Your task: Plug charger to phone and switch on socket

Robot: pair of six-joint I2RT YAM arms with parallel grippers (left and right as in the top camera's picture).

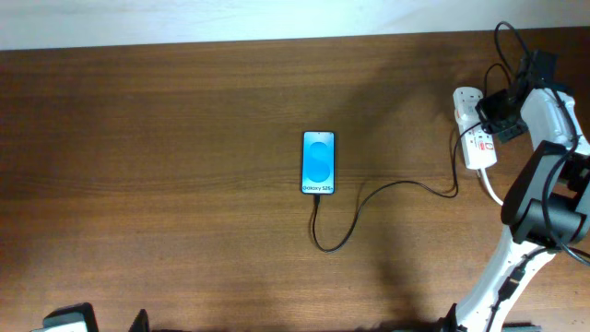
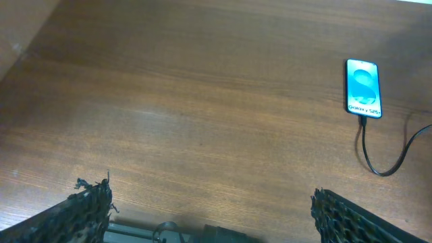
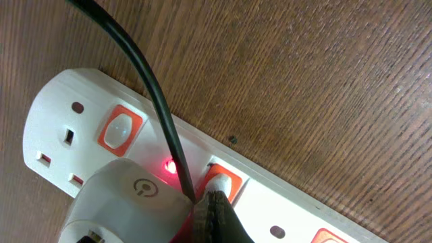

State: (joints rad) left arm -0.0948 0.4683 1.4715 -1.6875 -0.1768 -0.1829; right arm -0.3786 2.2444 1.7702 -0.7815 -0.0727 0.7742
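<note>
The phone [image 1: 318,162] lies flat and face up near the middle of the worktop, its blue screen lit and its bottom edge turned toward the near edge. The charger [image 1: 406,183] appears already seated there: the thin black cable leaves the bottom of the phone, loops toward the near edge and runs off toward the right edge. The slack in that loop keeps the cable from tugging on the phone.

The socket [image 1: 476,138] sits by the right edge, toward the far right corner. In the right wrist view the charger's white plug adapter [image 3: 118,199] stands in one outlet of the strip. A small red light [image 3: 169,166] glows just beside it, which suggests this outlet is now live.

The right gripper [image 3: 212,216] is down on the strip with its jaws pressed together into one narrow tip, holding nothing. That tip touches the orange switch [image 3: 224,182] next to the adapter. Closed fingers make a firm, slim point, which suits pushing one rocker without catching the adapter or the neighbouring switch.

The left gripper [image 2: 210,209] hovers over the near left corner, well apart from the phone. Its jaws are spread wide and empty, and parked there it leaves the cable and phone undisturbed.

With the cable in and the light on, the task looks nearly or fully done
</note>
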